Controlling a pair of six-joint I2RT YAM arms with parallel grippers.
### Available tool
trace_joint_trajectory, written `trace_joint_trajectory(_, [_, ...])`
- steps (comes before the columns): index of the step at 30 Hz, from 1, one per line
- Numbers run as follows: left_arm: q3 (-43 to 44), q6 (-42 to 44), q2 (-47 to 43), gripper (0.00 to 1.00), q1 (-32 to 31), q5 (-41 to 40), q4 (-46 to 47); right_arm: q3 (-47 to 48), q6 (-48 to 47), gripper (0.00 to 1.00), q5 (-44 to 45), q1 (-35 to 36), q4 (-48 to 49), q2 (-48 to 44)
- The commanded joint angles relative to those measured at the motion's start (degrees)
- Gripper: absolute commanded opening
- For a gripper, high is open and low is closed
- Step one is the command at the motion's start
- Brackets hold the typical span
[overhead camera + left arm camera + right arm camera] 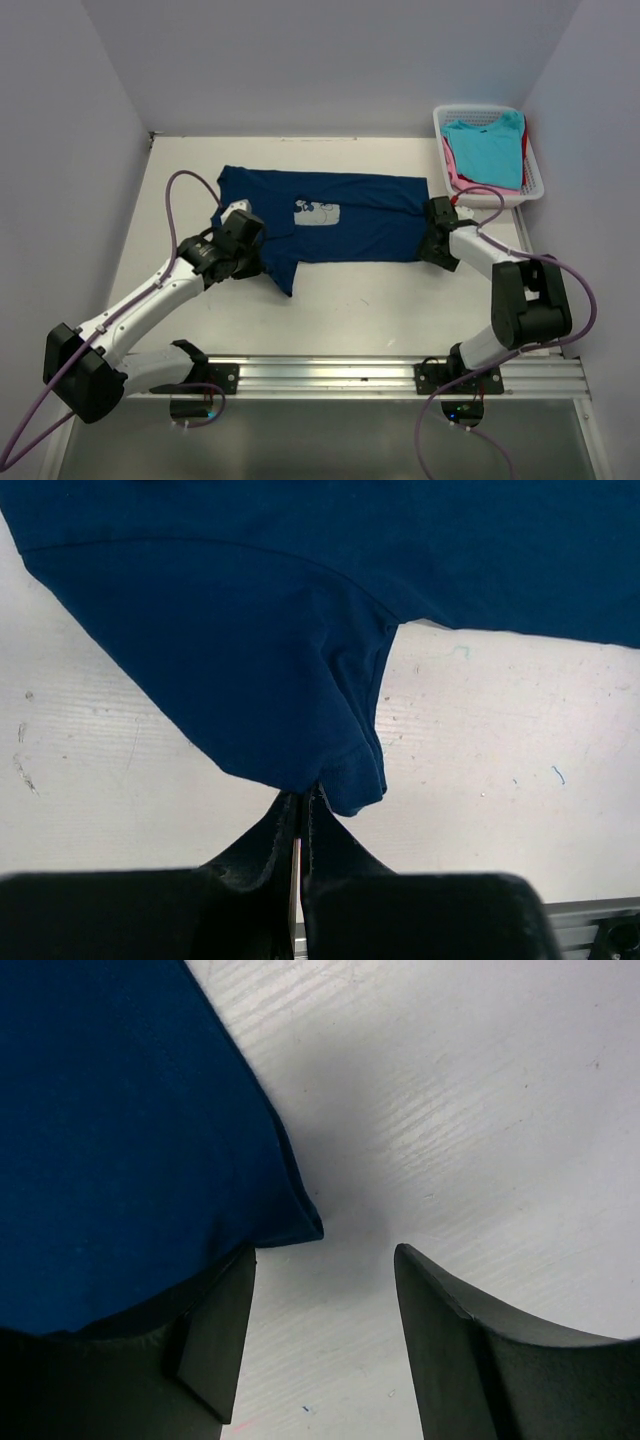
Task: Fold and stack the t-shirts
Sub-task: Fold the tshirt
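Note:
A navy blue t-shirt (350, 220) with a pale Mickey Mouse print (318, 213) lies spread across the middle of the table. My left gripper (258, 262) is shut on the hem of its near left sleeve; in the left wrist view the fingertips (303, 798) pinch the sleeve end (345, 780). My right gripper (432, 245) is open at the shirt's right edge. In the right wrist view its jaws (325, 1250) straddle bare table beside the shirt's corner (290, 1220), with the left finger over the cloth. A turquoise t-shirt (487, 150) lies on top of pink (452, 165) and red (527, 140) ones.
The other shirts sit in a white lattice basket (487, 108) at the back right corner. Grey walls close in the table on the left, back and right. A metal rail (400, 375) carrying both arm bases runs along the near edge.

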Motion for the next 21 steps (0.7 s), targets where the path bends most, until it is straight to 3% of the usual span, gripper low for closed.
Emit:
trace_joint_trajectory(1, [1.5,0.5,0.4,0.01,-0.2,0.2,0.6,0.9,-0.2,0.61,0.0,-0.2,2.1,-4.3])
trace_joint_trajectory(14, [0.9,0.6,0.8,0.01,-0.2,0.3,0.7,2.9,0.8,0.58,0.8,-0.2,2.5,3.8])
trace_joint_trajectory(19, [0.8,0.5,0.8,0.01,-0.2,0.4,0.5,1.5,2.1,0.52,1.3,-0.3,1.5,3.6])
trace_joint_trajectory(21, [0.8,0.6,0.8,0.01,-0.1,0.5,0.5,0.6,3.0,0.45,1.1,-0.3,1.0,3.2])
